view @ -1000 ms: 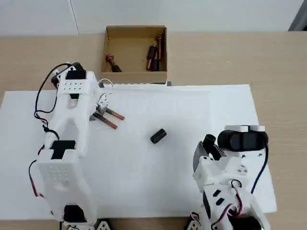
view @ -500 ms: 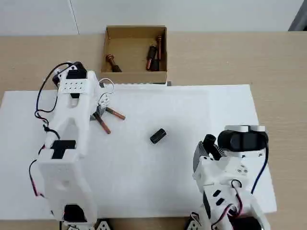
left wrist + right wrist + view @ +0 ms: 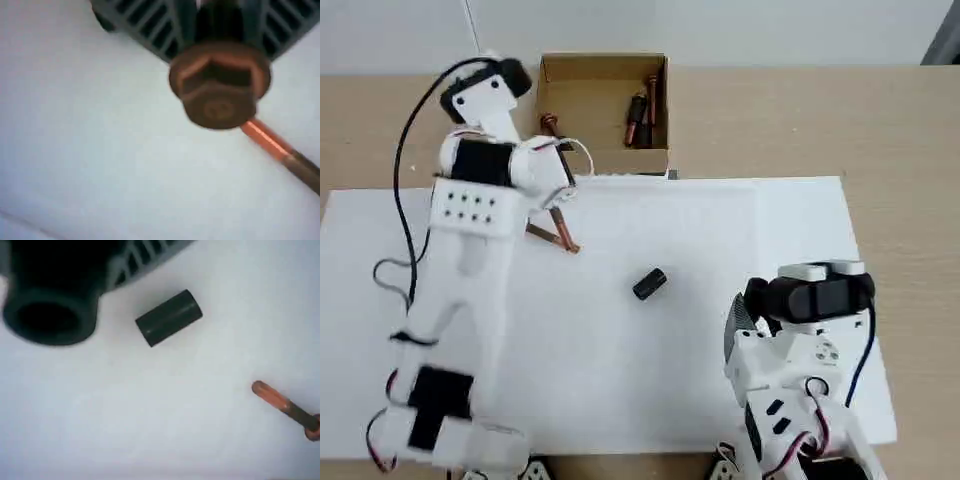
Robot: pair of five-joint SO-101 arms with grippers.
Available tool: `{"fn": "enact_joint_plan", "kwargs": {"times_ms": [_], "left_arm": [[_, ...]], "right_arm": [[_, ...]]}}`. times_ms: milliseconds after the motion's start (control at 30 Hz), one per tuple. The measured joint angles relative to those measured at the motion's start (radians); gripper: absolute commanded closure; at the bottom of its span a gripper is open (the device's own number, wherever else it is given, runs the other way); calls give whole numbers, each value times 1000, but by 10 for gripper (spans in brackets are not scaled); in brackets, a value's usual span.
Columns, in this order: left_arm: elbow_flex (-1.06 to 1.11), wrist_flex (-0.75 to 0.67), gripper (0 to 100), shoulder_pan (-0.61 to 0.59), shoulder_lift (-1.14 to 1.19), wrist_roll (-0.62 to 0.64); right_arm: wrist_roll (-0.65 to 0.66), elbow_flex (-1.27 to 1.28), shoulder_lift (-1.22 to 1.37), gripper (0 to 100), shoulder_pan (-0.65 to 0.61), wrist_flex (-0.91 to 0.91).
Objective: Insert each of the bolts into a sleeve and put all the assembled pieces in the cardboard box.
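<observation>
Left gripper (image 3: 560, 200) clamped on copper hex-head bolt (image 3: 220, 85); right gripper (image 3: 752, 305) closed round hollow black sleeve (image 3: 50, 315). Second cylindrical sleeve (image 3: 650, 283) loose, middle of white sheet (image 3: 770, 220).

We see a copper bolt (image 3: 218, 87) with a flanged hex head, held head-up and tilted, its tip just beside a second bolt (image 3: 542, 235) that lies flat on the white sheet (image 3: 720, 220). A short black sleeve (image 3: 649, 284) lies on its side mid-sheet. A second sleeve (image 3: 50, 315) is held, open end showing. In the cardboard box (image 3: 605, 160) lie assembled pieces (image 3: 638, 110).
</observation>
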Motion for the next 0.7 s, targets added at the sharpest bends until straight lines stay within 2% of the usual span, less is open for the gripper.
{"fn": "enact_joint_plan", "kwargs": {"times_ms": [133, 200, 400, 567, 700], "left_arm": [[147, -11, 995, 69, -135, -72], [241, -68, 995, 86, -212, -81], [578, -336, 995, 91, -479, -138], [853, -572, 995, 91, -729, -170], [1011, -684, 995, 91, -907, -172]], "right_arm": [[101, 20, 0, 995, 0, 0], [120, 43, 0, 995, 0, -8], [137, 147, 0, 995, -12, -150], [138, 249, 0, 995, -133, -287], [138, 339, 0, 995, -218, -416]]}}
